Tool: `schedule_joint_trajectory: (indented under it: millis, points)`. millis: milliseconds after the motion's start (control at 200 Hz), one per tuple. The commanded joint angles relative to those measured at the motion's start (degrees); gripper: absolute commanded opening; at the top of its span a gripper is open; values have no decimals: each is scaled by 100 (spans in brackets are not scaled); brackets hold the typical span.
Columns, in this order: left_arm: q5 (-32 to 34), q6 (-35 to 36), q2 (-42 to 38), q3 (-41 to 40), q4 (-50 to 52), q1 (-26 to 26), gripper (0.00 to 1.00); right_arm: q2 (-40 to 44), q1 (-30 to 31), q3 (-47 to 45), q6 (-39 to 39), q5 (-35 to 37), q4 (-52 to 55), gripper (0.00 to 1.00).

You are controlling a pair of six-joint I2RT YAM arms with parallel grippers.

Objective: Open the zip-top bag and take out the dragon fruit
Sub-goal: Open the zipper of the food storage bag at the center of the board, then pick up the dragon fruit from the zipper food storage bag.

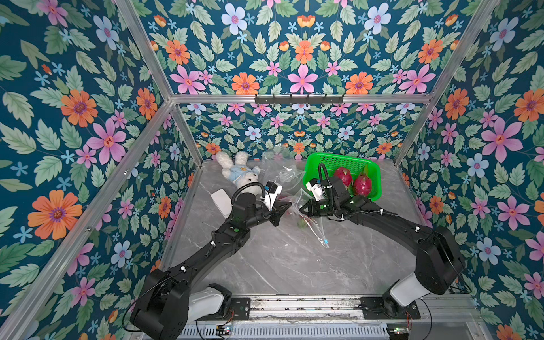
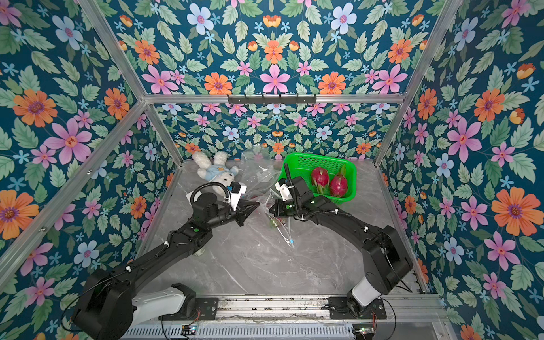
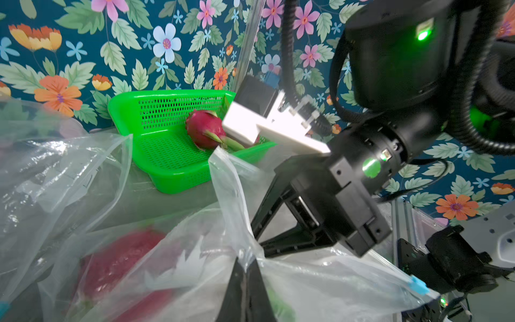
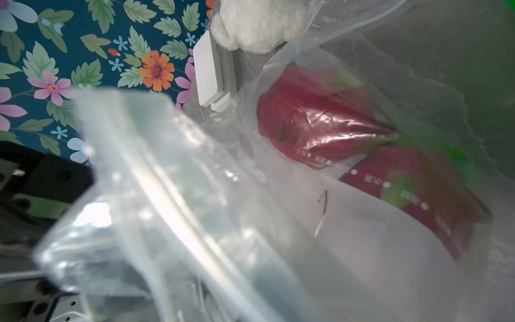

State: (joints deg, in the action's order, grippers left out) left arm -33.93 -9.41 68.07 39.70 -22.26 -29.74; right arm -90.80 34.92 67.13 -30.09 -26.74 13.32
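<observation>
Zip-top bag (image 4: 172, 181) blurs dragon fruit (image 4: 315, 120) inside; left end effector (image 3: 245, 270), right end effector (image 3: 258, 241) pinch it.

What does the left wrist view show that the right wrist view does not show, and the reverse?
Only the left wrist view: the green basket, a loose dragon fruit in it, the right pincer shut on the zip-top bag, and the blue slider. Only the right wrist view: the white plush toy, a white box, and two separate bagged fruits. Both: the clear bag with red fruit inside.
</observation>
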Motion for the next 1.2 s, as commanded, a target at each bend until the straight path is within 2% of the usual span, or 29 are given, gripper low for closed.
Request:
schedule_joint_trajectory:
  millis: [0, 205, 320, 495, 705, 845, 985, 1070, 1195]
  points:
    - [167, 197, -40, 202, -291, 7, 0, -47, 6, 72, -95, -195, 223, 0]
    - [330, 295, -22, 631, -402, 3, 0, 47, 2, 103, -29, -339, 580, 0]
    - [338, 247, 212, 708, -538, 4, 0, 198, -9, -81, 44, -5, 861, 0]
    - [-136, -206, 798, 706, -856, 3, 0, 581, -207, -417, 225, 555, 1451, 3]
    - [-401, -570, 1051, 712, -1188, 3, 0, 1299, -337, -402, 515, 295, 1457, 17]
    - [-464, -654, 1058, 754, -1278, -3, 0, 1398, -336, -379, 395, -88, 1076, 18]
    - [-573, -777, 1041, 732, -1385, -1, 0, 1174, -337, -407, 344, -9, 747, 19]
    - [-589, -802, 1006, 714, -1403, -6, 0, 969, -337, -366, 359, 123, 661, 25]
    - [-593, -825, 944, 656, -1404, -6, 0, 621, -336, -139, 388, 186, 1027, 39]
